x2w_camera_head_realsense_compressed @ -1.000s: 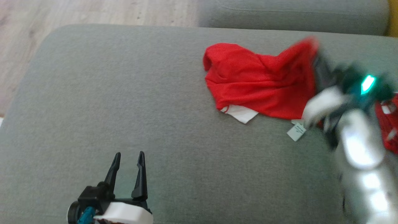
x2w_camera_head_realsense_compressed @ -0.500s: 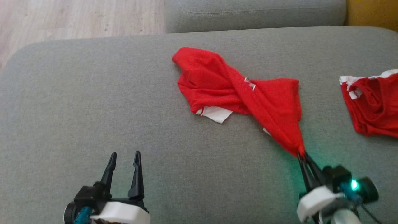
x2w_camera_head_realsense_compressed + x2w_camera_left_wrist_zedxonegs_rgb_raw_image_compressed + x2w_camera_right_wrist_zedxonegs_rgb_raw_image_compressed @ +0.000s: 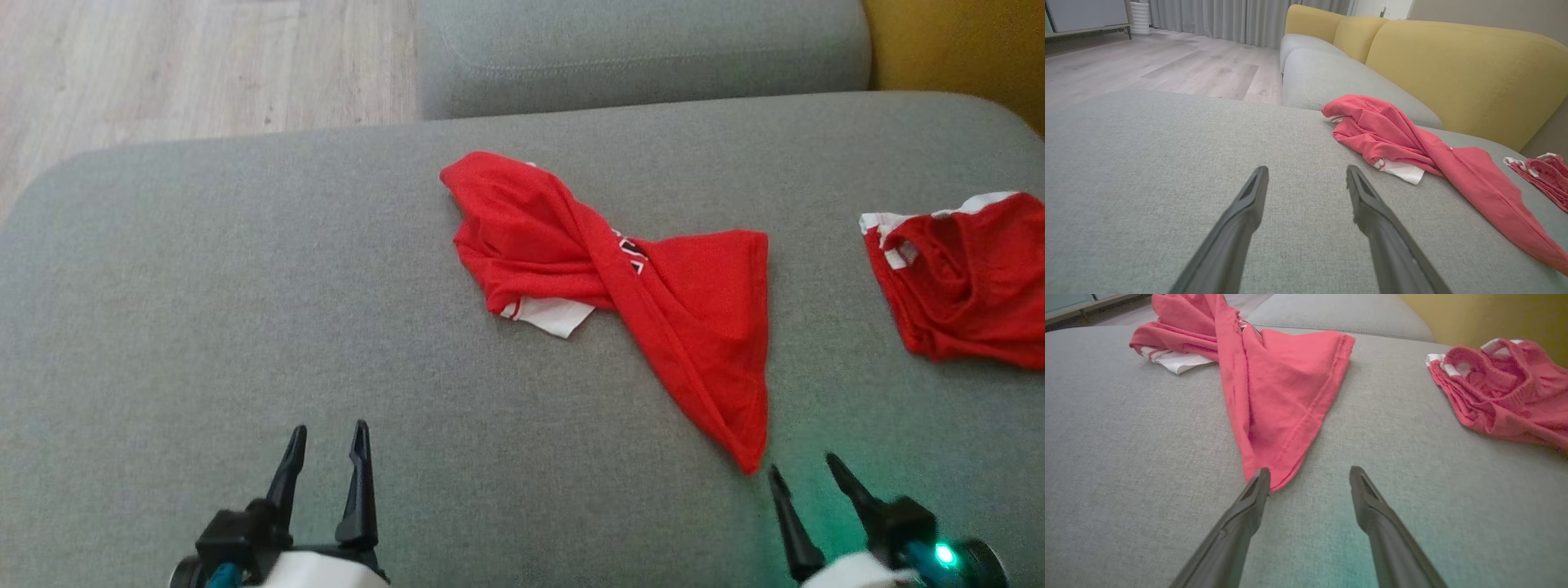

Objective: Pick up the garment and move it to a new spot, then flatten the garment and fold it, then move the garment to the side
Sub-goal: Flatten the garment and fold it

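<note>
at the near left edge of the grey seat cushion point(image 3: 204, 286) we see our left gripper point(image 3: 329, 429). its two dark fingers are spread apart with nothing between them, over bare fabric and well apart from any cloth. beyond the cushion's far left corner we see pale wooden floor point(image 3: 163, 65).

moving right, the red shirt point(image 3: 653, 294) lies crumpled a little right of the cushion's middle, nearer the far edge than the near one. its left part is bunched, with a white patch point(image 3: 555, 314) poking out along its near side. from there a twisted fold runs into a flatter triangular flap that tapers to a point toward the near edge.

just beside that point sits our right gripper point(image 3: 802, 464), fingers apart and holding nothing. in the right wrist view one fingertip point(image 3: 1259, 486) is right at the cloth's tip, and we cannot tell whether it touches. a green glow falls on the cushion around it.

at the cushion's right edge lies a second red garment point(image 3: 963, 286) with white trim, apart from the shirt. past the far right corner we see the yellow backrest point(image 3: 955, 49).
</note>
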{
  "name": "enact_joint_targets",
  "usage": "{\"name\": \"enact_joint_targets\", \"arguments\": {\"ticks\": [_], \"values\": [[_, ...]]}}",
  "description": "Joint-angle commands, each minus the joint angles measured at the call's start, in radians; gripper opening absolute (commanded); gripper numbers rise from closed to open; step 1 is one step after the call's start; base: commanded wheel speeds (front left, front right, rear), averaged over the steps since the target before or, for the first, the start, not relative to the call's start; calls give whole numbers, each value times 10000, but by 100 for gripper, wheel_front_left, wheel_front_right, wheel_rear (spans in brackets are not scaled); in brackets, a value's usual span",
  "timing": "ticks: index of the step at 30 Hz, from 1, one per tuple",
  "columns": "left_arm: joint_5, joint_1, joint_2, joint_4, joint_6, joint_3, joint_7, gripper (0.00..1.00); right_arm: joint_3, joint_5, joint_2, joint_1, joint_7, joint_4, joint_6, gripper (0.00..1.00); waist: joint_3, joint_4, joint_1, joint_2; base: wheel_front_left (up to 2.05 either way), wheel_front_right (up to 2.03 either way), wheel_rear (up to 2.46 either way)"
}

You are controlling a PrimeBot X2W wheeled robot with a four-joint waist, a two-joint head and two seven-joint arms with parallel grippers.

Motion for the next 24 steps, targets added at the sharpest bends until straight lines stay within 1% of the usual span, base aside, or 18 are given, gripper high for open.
{"name": "enact_joint_targets", "arguments": {"ticks": [1, 4, 7, 11, 14, 17, 19, 20, 21, 24], "values": [[-49, -215, 152, -243, 55, 306, -118, 100, 96, 121, -135, -7, 10, -374, 37, 100, -108, 18, 1, 0, 0, 0, 0], [-80, -103, 144, -243, 72, 302, -132, 100, -231, 499, -116, 180, -17, -825, 37, 100, -242, 62, 1, 0, 0, 0, 0], [-78, -42, 130, -264, 74, 257, -137, 100, -402, 647, -191, 0, 186, -1456, 37, 100, -295, 190, 1, 0, 0, 0, 0], [-23, -127, 101, -323, 57, 162, -118, 100, -136, 694, -490, -919, 802, -2031, 37, 100, -122, 579, 1, 0, 0, 0, 0], [49, -279, 62, -373, 23, 74, -108, 100, 195, 879, -799, -2000, 1346, -2052, 37, 100, 148, 1036, 1, 0, 0, 0, 0], [116, -449, 9, -412, -12, 20, -125, 100, 649, 1129, -1176, -3229, 1852, -1701, 37, 100, 455, 1526, 1, 0, 0, 0, 0], [143, -546, -37, -436, -50, -3, -143, 100, 1015, 1457, -1299, -4103, 2249, -1272, 37, 100, 706, 1834, 1, 0, 0, 0, 0], [160, -603, -69, -438, -86, -35, -150, 100, 1168, 1698, -1334, -4554, 2478, -993, 37, 100, 840, 2011, 1, 0, 0, 0, 0], [191, -726, -151, -392, -155, -97, -166, 100, 1508, 2007, -1475, -5450, 2839, -387, 37, 100, 1044, 2355, 1, 0, 0, 0, 0], [255, -920, -292, -304, -240, -159, -198, 100, 1731, 2693, -1427, -6598, 3391, 715, 37, 100, 1350, 2846, 1, 0, 0, 0, 0]]}}
